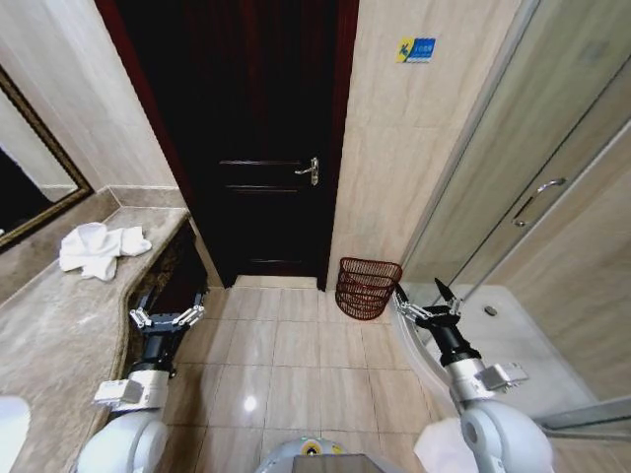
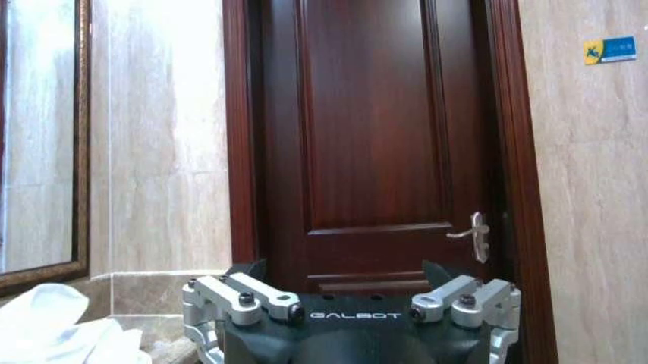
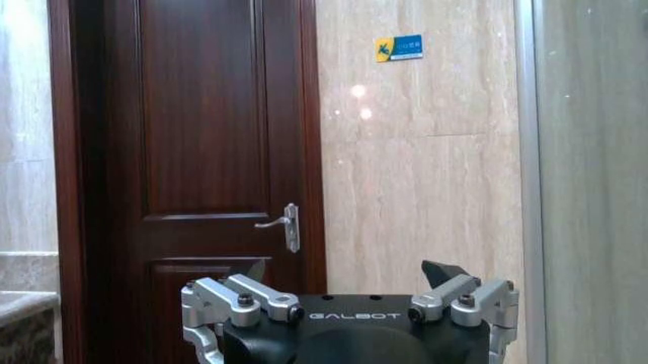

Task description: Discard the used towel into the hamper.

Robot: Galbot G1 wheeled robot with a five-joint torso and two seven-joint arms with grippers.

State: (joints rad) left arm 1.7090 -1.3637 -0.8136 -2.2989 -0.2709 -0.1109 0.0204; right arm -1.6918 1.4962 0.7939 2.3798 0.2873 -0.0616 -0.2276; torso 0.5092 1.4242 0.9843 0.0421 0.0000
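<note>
Head view: left gripper (image 1: 167, 316) and right gripper (image 1: 422, 302) both spread wide, empty, towel (image 1: 100, 247) untouched on counter (image 1: 59, 335).

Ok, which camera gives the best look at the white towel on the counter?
The head view: the whole crumpled towel lies on the marble counter, ahead of the open left gripper. The left wrist view catches just a white edge of it in one corner. The right wrist view faces the door instead.

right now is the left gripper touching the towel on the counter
Apart. In the head view the left gripper hangs open beside the counter edge, with bare counter between it and the towel.
</note>
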